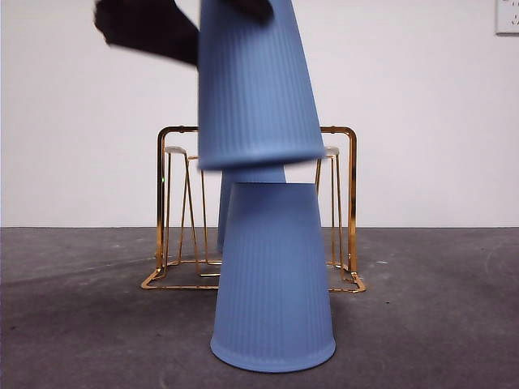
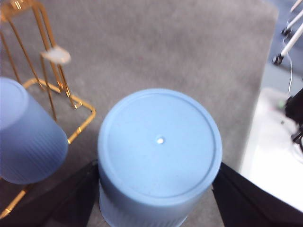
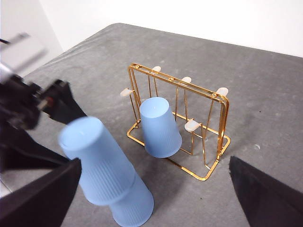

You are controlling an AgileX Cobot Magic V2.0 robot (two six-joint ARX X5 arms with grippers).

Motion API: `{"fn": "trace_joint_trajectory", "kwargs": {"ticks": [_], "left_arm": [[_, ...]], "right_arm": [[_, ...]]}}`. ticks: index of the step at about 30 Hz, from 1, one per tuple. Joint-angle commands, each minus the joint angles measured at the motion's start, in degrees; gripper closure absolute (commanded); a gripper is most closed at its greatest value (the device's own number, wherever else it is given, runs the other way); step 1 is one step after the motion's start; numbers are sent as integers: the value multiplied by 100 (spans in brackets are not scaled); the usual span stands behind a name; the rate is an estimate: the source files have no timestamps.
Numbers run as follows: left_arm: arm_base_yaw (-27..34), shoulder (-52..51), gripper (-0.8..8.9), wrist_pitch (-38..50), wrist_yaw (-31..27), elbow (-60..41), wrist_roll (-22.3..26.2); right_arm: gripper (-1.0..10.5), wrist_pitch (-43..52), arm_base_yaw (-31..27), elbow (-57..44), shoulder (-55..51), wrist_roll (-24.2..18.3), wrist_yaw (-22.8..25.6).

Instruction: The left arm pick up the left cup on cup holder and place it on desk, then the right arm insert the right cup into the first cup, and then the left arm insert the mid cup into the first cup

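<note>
One blue cup (image 1: 273, 279) stands upside down on the desk (image 1: 438, 316), in front of the gold cup holder (image 1: 352, 203). A second blue cup (image 1: 255, 81) hangs tilted just above it, mouth down, its rim close over the lower cup's base. My left gripper (image 1: 162, 32) is shut on this cup; in the left wrist view its closed base (image 2: 160, 146) fills the space between my jaws. A third blue cup (image 3: 160, 126) sits upside down on a middle prong of the holder. My right gripper (image 3: 154, 208) is open, empty and well back from the cups.
The holder's other white-tipped prongs (image 3: 221, 91) are bare. A white wall (image 1: 422, 97) rises behind the desk, with a socket plate (image 1: 508, 16) at the upper right. Off the desk's edge, white stand legs (image 2: 289, 38) show.
</note>
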Motion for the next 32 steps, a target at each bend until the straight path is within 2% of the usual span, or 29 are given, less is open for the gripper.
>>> {"fn": "trace_joint_trajectory", "kwargs": {"ticks": [1, 21, 26, 29, 32], "left_arm": [[-68, 254, 483, 197, -20, 105, 118], [-105, 1445, 458, 352, -20, 105, 219], [-103, 1440, 275, 455, -17, 107, 184], [-85, 1392, 224, 420, -20, 125, 179], [-83, 1255, 216, 149, -20, 232, 4]], "right_arm": [[453, 50, 48, 90, 35, 151, 4], [453, 24, 48, 90, 35, 162, 7], [453, 24, 48, 90, 35, 160, 7], [453, 22, 48, 90, 35, 157, 7], [453, 24, 48, 90, 39, 142, 7]]}}
